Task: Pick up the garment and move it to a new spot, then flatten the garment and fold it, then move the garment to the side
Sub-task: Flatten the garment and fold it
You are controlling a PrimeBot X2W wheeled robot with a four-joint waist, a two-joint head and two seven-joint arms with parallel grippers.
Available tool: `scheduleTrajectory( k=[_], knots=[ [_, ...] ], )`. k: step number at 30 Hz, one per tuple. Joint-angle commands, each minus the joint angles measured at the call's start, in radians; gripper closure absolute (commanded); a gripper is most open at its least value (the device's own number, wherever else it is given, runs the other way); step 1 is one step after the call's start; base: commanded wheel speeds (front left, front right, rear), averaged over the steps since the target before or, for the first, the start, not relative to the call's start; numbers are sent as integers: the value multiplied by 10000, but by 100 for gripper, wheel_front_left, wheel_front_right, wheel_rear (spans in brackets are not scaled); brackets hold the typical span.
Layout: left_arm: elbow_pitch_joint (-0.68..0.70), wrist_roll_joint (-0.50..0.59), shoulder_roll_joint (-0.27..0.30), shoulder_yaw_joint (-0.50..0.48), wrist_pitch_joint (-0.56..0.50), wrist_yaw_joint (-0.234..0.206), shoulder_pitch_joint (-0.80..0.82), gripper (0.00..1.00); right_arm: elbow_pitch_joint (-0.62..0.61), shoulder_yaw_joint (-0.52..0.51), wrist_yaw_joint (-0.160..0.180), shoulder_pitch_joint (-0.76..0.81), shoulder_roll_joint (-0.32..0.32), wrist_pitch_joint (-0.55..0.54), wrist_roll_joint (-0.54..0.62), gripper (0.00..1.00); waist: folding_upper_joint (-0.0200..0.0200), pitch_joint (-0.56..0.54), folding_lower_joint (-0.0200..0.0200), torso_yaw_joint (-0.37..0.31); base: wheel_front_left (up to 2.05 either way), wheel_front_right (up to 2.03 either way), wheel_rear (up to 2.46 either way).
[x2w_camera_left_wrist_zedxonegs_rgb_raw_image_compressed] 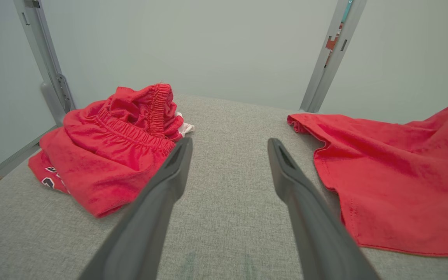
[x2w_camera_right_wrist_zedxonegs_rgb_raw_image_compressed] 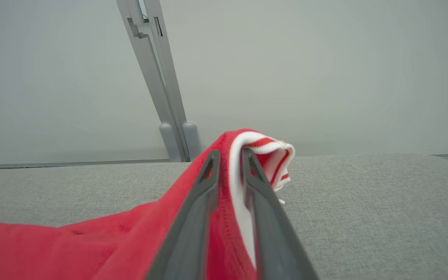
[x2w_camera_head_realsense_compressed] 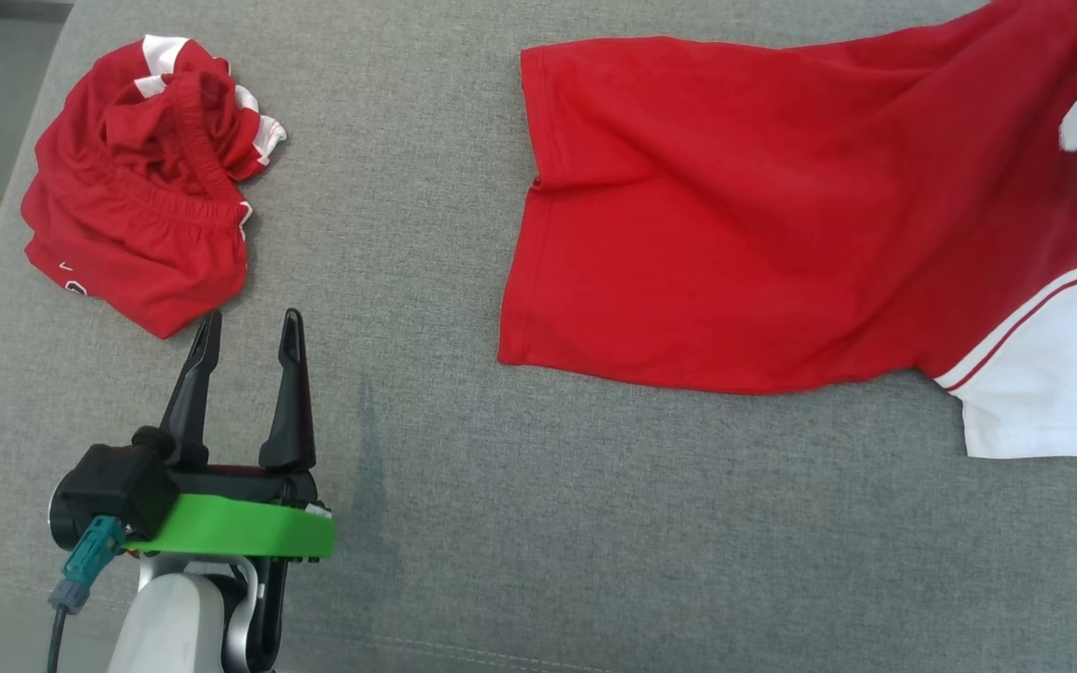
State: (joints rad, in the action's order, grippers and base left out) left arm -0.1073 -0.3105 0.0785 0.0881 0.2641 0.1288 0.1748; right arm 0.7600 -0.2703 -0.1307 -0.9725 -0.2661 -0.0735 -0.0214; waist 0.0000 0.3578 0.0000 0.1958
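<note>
Here, right gripper (x2w_camera_right_wrist_zedxonegs_rgb_raw_image_compressed: 230, 157) pinched red-and-white garment (x2w_camera_head_realsense_compressed: 735, 215) at raised hem; rest lay spread on gray cushion (x2w_camera_head_realsense_compressed: 426, 280). Left gripper (x2w_camera_head_realsense_compressed: 251, 327) spread wide, empty, just beside crumpled red clothing (x2w_camera_head_realsense_compressed: 141, 187).

Left gripper (x2w_camera_head_realsense_compressed: 251, 322): bare padded surface (x2w_camera_head_realsense_compressed: 501, 542) between and ahead of its fingers. Bunched garment (x2w_camera_head_realsense_compressed: 141, 178) on the surface, ahead-left, just beside the left fingertip. Spread garment (x2w_camera_head_realsense_compressed: 735, 215) ahead-right, well apart from the bunch. Right gripper (x2w_camera_right_wrist_zedxonegs_rgb_raw_image_compressed: 230, 153): spread garment's edge between its fingers, lifted off the surface
</note>
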Motion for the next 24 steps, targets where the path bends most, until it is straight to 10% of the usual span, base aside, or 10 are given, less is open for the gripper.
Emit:
scheduleTrajectory(
  k=[1, 11, 24],
  knots=[
    [-35, -25, -3, -29, 1, 13, 33, 0, 198, 100, 1, 6, -77, 86, 107, 0, 0, -31, 0, 2, 0, 0, 0],
    [-332, 117, -35, -337, 3, 14, -209, 0, 521, 662, 2, 1107, -235, 881, -21, 0, 0, -797, 0, -470, 0, 0, 0],
    [-1062, 460, -88, -969, 1, -7, -1060, 0, -2829, 2781, 4, 5124, 75, 2457, -1537, 0, 0, -2532, 0, -1663, 0, 0, 0]
  ],
)
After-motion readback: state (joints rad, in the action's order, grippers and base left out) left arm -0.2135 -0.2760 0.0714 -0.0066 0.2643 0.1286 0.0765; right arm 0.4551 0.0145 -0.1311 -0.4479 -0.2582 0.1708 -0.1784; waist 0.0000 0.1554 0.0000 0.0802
